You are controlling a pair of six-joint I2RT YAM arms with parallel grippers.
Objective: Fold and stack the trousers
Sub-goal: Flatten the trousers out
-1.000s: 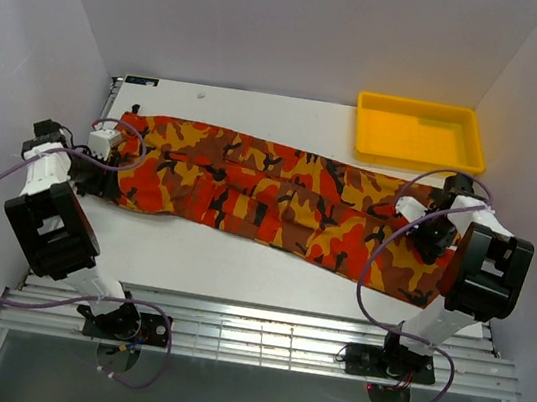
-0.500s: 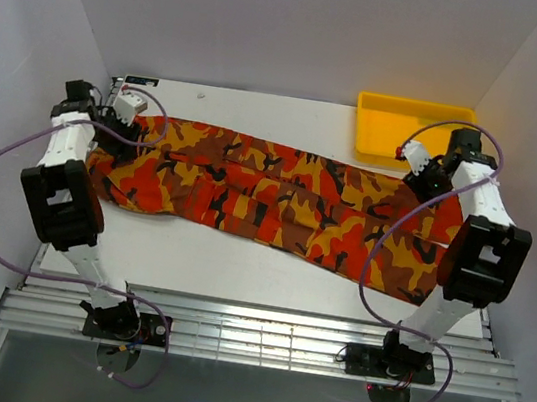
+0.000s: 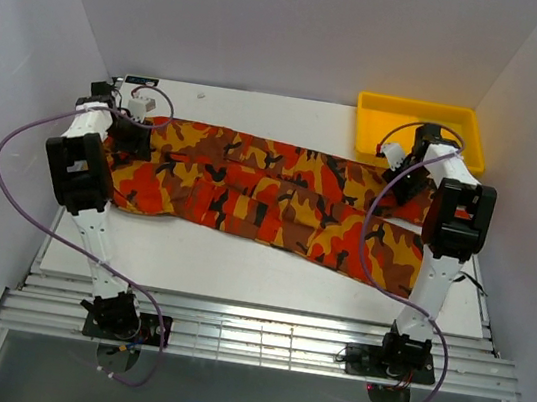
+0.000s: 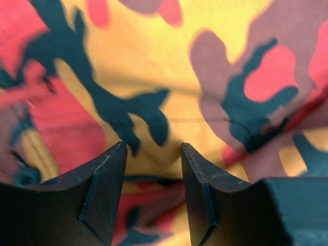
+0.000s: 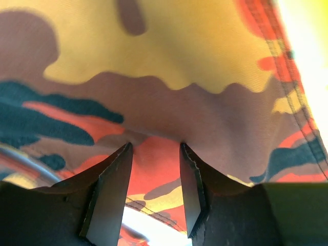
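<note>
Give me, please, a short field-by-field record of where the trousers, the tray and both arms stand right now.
garment: trousers, spread lengthwise across the table, not yet folded
tray: yellow tray, far right corner of the table, beyond the trousers' right end
left gripper: over the trousers' left end, jaws apart, cloth showing in the gap
right gripper: over the trousers' right end, near the tray, jaws apart
grip: no pinch of cloth evident in either wrist view
</note>
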